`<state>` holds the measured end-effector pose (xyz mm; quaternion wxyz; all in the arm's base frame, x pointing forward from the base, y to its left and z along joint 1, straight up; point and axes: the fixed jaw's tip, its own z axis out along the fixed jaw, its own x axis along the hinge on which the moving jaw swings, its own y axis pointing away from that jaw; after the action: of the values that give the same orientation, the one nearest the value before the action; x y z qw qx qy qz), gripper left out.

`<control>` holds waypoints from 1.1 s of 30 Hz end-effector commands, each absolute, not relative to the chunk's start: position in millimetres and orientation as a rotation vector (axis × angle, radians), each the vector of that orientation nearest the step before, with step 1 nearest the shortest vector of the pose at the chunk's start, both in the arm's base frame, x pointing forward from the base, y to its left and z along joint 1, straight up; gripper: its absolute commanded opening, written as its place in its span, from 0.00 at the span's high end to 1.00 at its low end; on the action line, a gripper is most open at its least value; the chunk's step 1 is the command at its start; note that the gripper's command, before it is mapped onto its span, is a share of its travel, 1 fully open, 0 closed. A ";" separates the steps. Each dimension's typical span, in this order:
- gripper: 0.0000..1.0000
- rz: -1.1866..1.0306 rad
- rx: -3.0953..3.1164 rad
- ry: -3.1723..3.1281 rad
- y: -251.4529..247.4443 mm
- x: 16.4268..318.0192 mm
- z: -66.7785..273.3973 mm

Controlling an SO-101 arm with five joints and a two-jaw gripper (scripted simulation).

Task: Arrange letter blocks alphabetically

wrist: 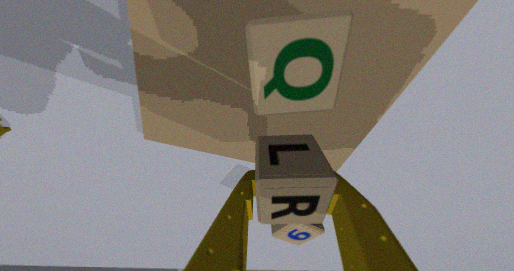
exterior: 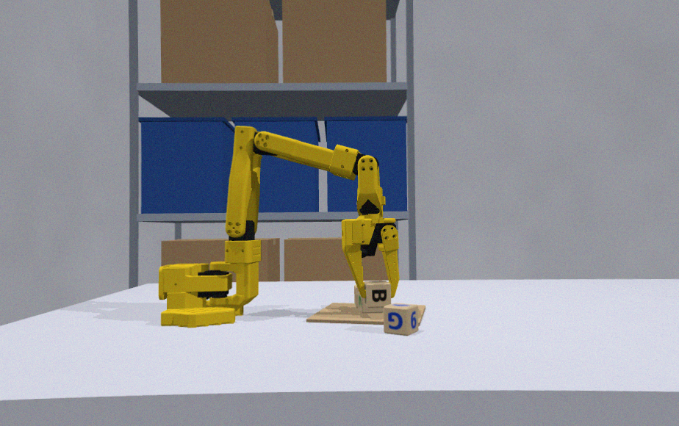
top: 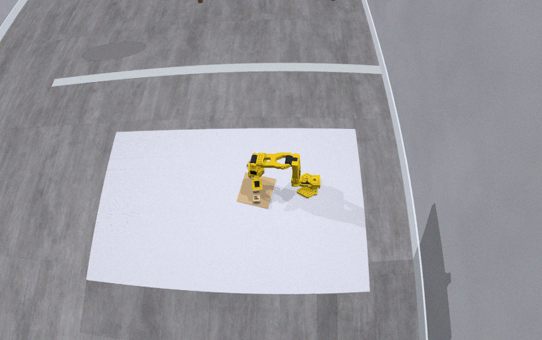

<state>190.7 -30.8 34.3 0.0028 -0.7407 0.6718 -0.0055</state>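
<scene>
Arm bent over the tan mat [exterior: 331, 316], fingers [exterior: 375, 296] pinched on a block [exterior: 377, 295], held low over the mat's near part. Can't tell whether it has touched down.

- Held block: wrist view shows L on one face and R on another [wrist: 295, 181]; exterior view shows B. Which face points up, not sure.
- Q block [wrist: 298, 63] sits flat on the mat, just beyond the held one.
- Blue-marked block [exterior: 400, 319], G and 6 on its sides, sits at the mat's near edge, close to the held block. On the bench or overlapping the mat: can't tell.

Risks, my read:
- Lowering further could nudge the blue-marked block, or knock the Q block askew.
- Release near the mat's edge may leave the block overhanging.
- Opening the fingers may tip it, changing the top letter.
- Dragging could ruck the mat.
</scene>
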 end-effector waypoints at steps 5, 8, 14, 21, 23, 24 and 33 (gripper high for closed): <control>1.00 -0.177 -2.266 2.056 -34.3 206.2 50.9; 1.00 -0.177 -2.266 2.056 -34.3 206.3 50.2; 1.00 -0.177 -2.266 2.056 -34.3 206.5 46.1; 1.00 -0.177 -2.266 2.056 -34.3 206.6 44.8; 1.00 -0.177 -2.266 2.056 -34.3 206.6 44.7; 1.00 -0.177 -2.266 2.056 -34.3 206.6 44.5; 1.00 -0.177 -2.266 2.056 -34.4 207.2 39.5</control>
<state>190.5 -30.8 23.2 0.0032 -0.7407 0.6718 -0.0061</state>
